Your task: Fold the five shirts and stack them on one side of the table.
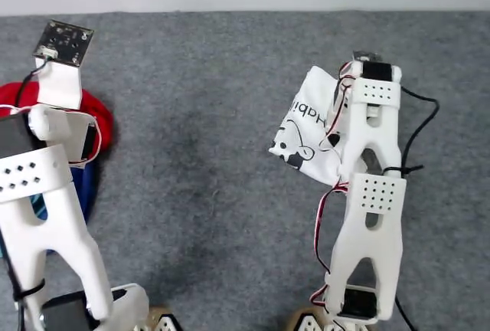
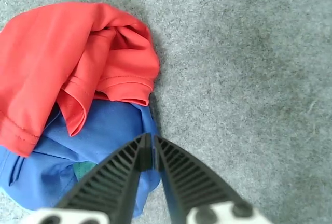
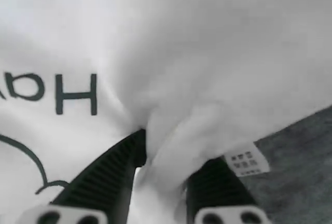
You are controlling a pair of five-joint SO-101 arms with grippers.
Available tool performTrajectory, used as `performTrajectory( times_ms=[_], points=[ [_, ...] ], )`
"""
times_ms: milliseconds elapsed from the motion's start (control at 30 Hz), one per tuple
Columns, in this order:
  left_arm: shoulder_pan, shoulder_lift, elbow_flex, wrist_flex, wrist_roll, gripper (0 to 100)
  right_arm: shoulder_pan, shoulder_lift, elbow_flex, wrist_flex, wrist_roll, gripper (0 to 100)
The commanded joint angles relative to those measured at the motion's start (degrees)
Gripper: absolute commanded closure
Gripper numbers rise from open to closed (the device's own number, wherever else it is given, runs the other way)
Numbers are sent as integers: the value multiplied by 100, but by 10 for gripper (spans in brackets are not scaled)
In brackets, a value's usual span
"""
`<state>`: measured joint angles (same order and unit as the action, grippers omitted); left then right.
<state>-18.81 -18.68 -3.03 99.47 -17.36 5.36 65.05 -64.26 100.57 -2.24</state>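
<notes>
A white shirt (image 1: 306, 128) with dark print lies bunched on the grey table at the right, partly under my right arm. My right gripper (image 3: 161, 154) is shut on a fold of the white shirt (image 3: 207, 53), cloth pinched between its black fingers (image 3: 111, 169). At the left edge a red shirt (image 2: 62, 58) lies crumpled on top of a blue shirt (image 2: 98, 141). My left gripper (image 2: 152, 149) hangs high above the blue shirt's edge, shut, with nothing between its fingers. In the high view the red shirt (image 1: 99, 120) and blue shirt (image 1: 86, 185) peek out beside the left arm.
The grey carpet-like table (image 1: 207, 155) stretches bare between the two arms. A small green patch (image 2: 83, 169) shows within the blue cloth. A white label (image 3: 246, 163) hangs from the white shirt's edge.
</notes>
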Motion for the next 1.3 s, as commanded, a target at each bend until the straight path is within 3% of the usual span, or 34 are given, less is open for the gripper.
performTrajectory(
  times_ms=[0, 300, 533, 733, 900, 1000, 1100, 1233, 1267],
  points=[
    [-35, -211, -48, 105, -44, 985, 382, -259, 18, 242, 440, 988],
    [-9, -211, -48, 105, -44, 985, 2237, -1305, -18, 215, 2681, 989],
    [0, -211, -48, 105, -44, 985, 3363, -1376, 0, 136, 3719, 989],
    [0, -211, -48, 105, -44, 985, 3705, -1385, -9, 84, 3851, 972],
    [0, -211, -48, 105, -44, 985, 3767, -1833, 18, 242, 3376, 781],
    [0, -220, -48, 105, -44, 985, 3811, -2387, 18, 242, 3059, 743],
    [0, -413, -48, 105, -44, 985, 3785, -2897, 70, 242, 3042, 801],
    [-9, -782, 57, 105, -44, 985, 3521, -3530, 932, 242, 3059, 998],
    [-18, -879, 171, 105, -44, 985, 3415, -3688, 1363, 242, 3068, 983]
  ],
)
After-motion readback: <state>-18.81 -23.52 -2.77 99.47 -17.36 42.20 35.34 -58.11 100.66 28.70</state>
